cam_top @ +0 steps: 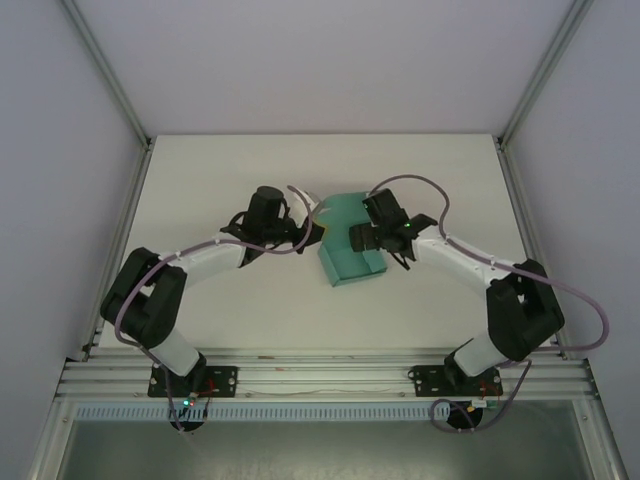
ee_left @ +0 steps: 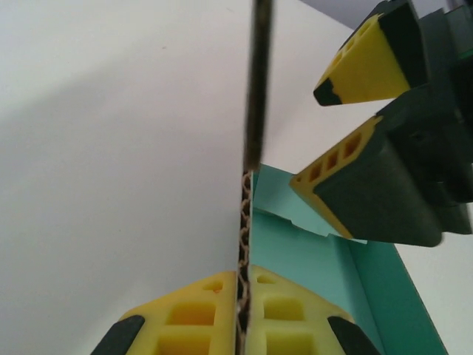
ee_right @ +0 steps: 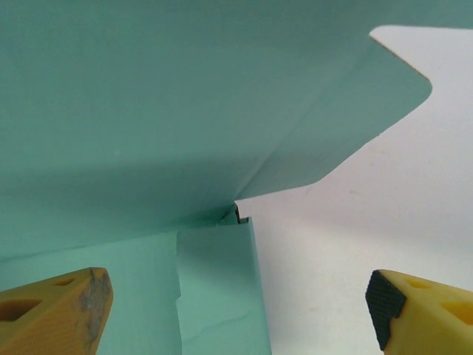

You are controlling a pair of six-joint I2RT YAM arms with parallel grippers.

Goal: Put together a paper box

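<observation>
Left gripper (ee_left: 244, 307) pinches paper box (ee_left: 303, 255) (mostly cropped).

A white desk (cam_top: 230, 170) lies inside an enclosure of plain pale walls (cam_top: 320, 60). Slim aluminium posts rise at its far left corner (cam_top: 105, 70) and far right corner (cam_top: 545, 70). Ribbed aluminium rails (cam_top: 320, 375) run along the near edge, with a perforated pale strip (cam_top: 300, 411) just below them and a grey-green panel (cam_top: 320, 450) beneath.
</observation>
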